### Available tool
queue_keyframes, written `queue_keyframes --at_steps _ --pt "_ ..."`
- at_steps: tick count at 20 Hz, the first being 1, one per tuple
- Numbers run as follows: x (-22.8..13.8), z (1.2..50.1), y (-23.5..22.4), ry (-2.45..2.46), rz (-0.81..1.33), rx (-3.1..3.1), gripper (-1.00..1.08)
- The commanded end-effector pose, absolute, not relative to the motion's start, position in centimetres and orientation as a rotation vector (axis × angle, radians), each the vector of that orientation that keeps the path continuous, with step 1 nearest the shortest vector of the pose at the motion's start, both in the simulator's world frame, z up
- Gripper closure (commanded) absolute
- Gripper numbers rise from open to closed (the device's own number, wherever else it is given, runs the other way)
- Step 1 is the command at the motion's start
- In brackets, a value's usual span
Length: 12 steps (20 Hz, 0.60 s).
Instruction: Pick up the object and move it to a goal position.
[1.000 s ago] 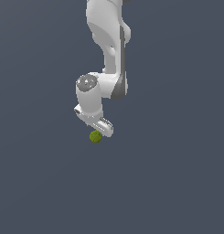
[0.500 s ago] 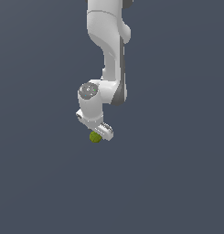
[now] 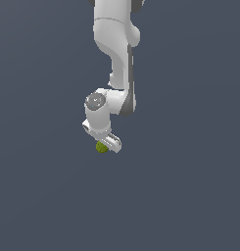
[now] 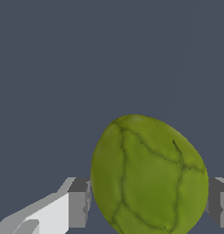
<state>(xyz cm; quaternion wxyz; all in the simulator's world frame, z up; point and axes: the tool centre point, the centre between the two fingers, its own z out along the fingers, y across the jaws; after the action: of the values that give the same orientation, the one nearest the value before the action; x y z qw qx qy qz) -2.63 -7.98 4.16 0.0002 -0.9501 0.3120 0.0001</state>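
The object [image 3: 102, 147] is a small olive-green mottled lump, mostly tucked under the white hand in the exterior view. My gripper [image 3: 104, 145] is shut on it and it rests on the flat grey ground. In the wrist view the object [image 4: 149, 176] fills the space between the two dark pads, one fingertip [image 4: 78, 203] on each side pressing against it. The white arm [image 3: 116, 54] rises above the hand and leaves the frame at the top.
Plain dark grey-blue ground [image 3: 190, 186] surrounds the arm on every side. No other object and no marker shows in either view.
The gripper has sunk a little in the exterior view. The object is now between its fingers.
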Motion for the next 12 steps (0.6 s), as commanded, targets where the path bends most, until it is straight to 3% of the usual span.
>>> queue_keyframes --at_steps 1,12 --pt "-2.62 4.08 -8.05 0.981 0.0 -2.985 1.08" --pt "-2.77 4.8 -8.14 0.98 0.0 -2.984 1.08"
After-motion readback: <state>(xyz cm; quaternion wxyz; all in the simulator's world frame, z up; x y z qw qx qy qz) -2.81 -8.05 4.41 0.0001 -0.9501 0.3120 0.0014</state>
